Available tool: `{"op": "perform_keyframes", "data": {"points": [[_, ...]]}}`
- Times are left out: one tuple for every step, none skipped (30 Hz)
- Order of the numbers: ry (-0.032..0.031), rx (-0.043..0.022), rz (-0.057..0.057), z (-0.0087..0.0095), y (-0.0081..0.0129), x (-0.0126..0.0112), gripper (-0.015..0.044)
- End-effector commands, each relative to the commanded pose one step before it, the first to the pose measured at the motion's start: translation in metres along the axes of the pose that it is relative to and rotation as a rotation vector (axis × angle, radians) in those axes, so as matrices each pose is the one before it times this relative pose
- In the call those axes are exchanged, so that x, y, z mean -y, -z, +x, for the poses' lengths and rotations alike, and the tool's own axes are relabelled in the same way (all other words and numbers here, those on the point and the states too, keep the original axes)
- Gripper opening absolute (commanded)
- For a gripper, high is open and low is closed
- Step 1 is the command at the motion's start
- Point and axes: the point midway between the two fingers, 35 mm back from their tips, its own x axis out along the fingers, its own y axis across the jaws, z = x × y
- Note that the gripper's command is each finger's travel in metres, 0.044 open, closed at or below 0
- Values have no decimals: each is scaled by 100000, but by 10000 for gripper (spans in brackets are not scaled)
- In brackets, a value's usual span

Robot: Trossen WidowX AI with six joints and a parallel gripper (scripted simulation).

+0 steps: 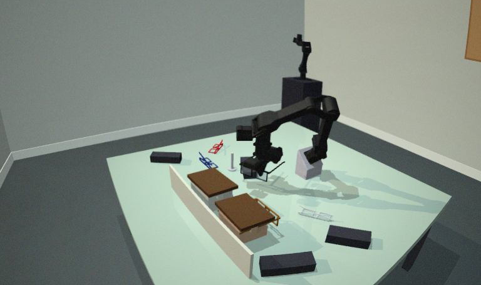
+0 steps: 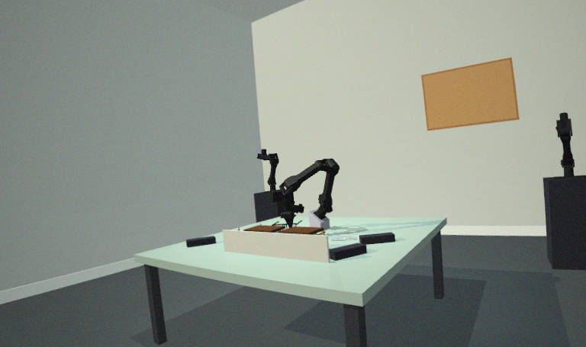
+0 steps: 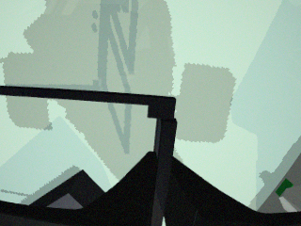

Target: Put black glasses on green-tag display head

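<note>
My gripper [image 1: 260, 172] [image 2: 289, 226] [image 3: 157, 158] is shut on the black glasses [image 1: 267, 176] [image 3: 85, 93], which hang above the table with their temples open. The display head with the green tag is the grey one [image 1: 221, 198] [image 3: 293, 181] under a brown top. Its green tag [image 3: 284, 187] and pale nose show at the lower right of the wrist view; the tag is hidden in the top and exterior views. The gripper is off to the side of this head, apart from it. The other head [image 1: 255, 234] is skin-coloured and wears orange glasses [image 1: 268, 210].
A dark block [image 1: 244, 159] [image 3: 87, 188] stands close behind the gripper, with a white post [image 1: 232, 161] beside it. Blue glasses [image 1: 201, 156] and red glasses [image 1: 215, 150] lie further back. A low cream wall [image 1: 212, 220] [image 2: 274, 246] runs along the heads. Clear glasses [image 1: 315, 213] and black blocks [image 1: 348, 237] [image 1: 287, 264] lie near the front.
</note>
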Motion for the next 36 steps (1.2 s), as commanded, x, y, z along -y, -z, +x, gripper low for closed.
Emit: {"op": "perform_keyframes", "data": {"points": [[395, 523, 772, 413, -92, -26, 0], [4, 8, -2, 98, -6, -3, 0], [4, 8, -2, 98, -6, -3, 0], [4, 9, -2, 98, -6, -3, 0], [4, 9, -2, 98, -7, -3, 0], [4, 10, -2, 98, -7, -4, 0], [4, 10, -2, 98, -7, -4, 0], [5, 10, -2, 97, -8, -4, 0], [5, 11, -2, 97, -8, -4, 0], [5, 11, -2, 97, -8, -5, 0], [5, 11, -2, 97, -8, -5, 0], [5, 12, -2, 97, -9, -5, 0], [5, 12, -2, 97, -9, -5, 0], [5, 13, -2, 97, -9, -6, 0], [5, 13, -2, 96, -10, -6, 0], [5, 13, -2, 96, -10, -6, 0], [5, 14, -2, 96, -10, -7, 0], [5, 14, -2, 96, -11, -7, 0], [5, 14, -2, 96, -11, -7, 0], [5, 15, -2, 96, -11, -7, 0], [5, 15, -2, 96, -11, -8, 0], [5, 15, -2, 95, -12, -8, 0], [5, 16, -2, 95, -12, -8, 0], [5, 16, -2, 95, -12, -8, 0], [5, 17, -2, 95, -13, -9, 0], [5, 17, -2, 95, -13, -9, 0], [5, 17, -2, 95, -13, -9, 0], [5, 18, -2, 94, -13, -9, 0], [5, 18, -2, 94, -14, -10, 0], [5, 18, -2, 94, -14, -10, 0], [5, 19, -2, 94, -14, -10, 0], [5, 19, -2, 94, -15, -10, 0], [5, 19, -2, 94, -15, -11, 0], [5, 20, -2, 93, -15, -11, 0], [5, 20, -2, 93, -15, -11, 0], [5, 21, -3, 93, -16, -12, 0]]}}
